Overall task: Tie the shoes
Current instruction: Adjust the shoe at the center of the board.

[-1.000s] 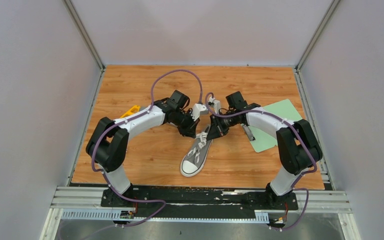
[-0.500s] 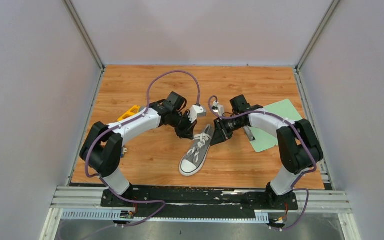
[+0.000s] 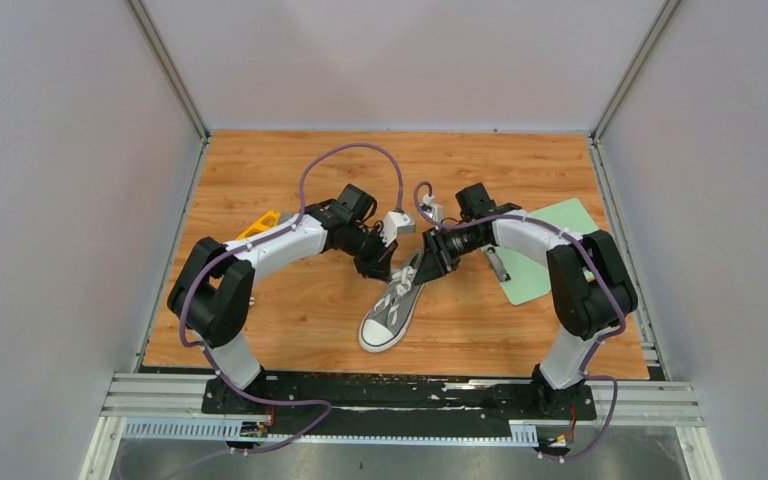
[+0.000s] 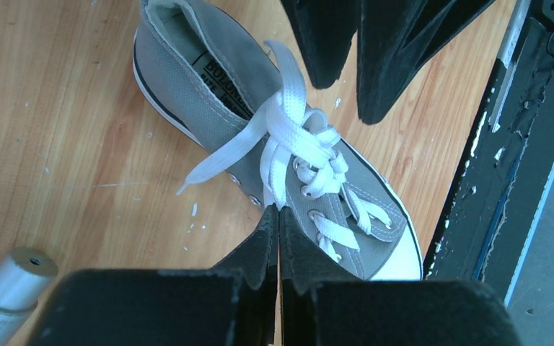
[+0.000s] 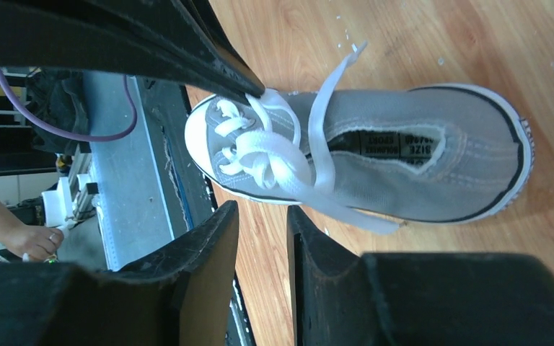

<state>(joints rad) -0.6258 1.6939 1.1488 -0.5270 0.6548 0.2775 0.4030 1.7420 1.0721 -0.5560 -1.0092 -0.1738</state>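
A small grey sneaker (image 3: 392,306) with a white toe cap lies on a wooden table (image 3: 290,310) between two robot grippers that face each other across it. Its toe points toward the arms' bases.

The left gripper (image 4: 279,215) has its fingers pressed together. Their tips pinch a white lace above the sneaker.

The right gripper (image 5: 262,209) hovers just off the opposite side, its fingers a narrow gap apart with nothing between them.

The white laces (image 4: 296,137) bunch into a loose crossing above the tongue, directly between the two sets of fingertips. One flat end trails onto the table beside the left fingers, and another lies toward the right fingers. No bow shows.

The step in hand looks like regrasping after a first crossing. Next, the right gripper probably grips a lace and pulls, while the left keeps hold of its own.
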